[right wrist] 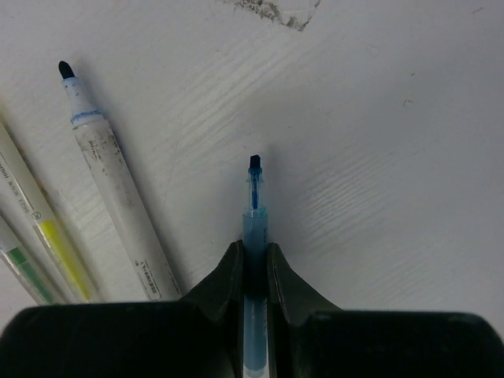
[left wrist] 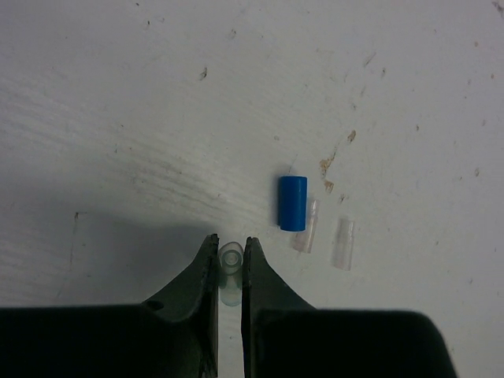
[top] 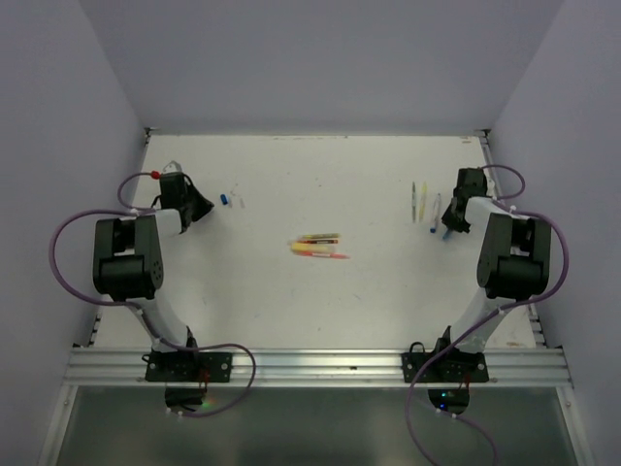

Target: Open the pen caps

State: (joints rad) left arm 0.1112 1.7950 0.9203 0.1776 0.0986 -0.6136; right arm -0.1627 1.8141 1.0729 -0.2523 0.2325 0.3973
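Observation:
My left gripper (left wrist: 231,244) is shut on a clear, pale pen cap (left wrist: 230,268), held just above the table. Ahead of it lie a blue cap (left wrist: 293,203) and two clear caps (left wrist: 306,228) (left wrist: 342,244). At the right side of the table, my right gripper (right wrist: 253,249) is shut on a blue pen (right wrist: 254,216) whose bare tip points away from me. Left of it lie an uncapped white pen (right wrist: 118,197) with a blue ring, a yellow pen (right wrist: 49,232) and a green pen (right wrist: 20,268). From above, the left gripper (top: 199,206) and right gripper (top: 448,231) sit far apart.
A small cluster of yellow, red and pink pens (top: 320,245) lies at the table's middle. Walls close in the table on the left, right and back. Brown specks (left wrist: 327,167) mark the table beside the caps.

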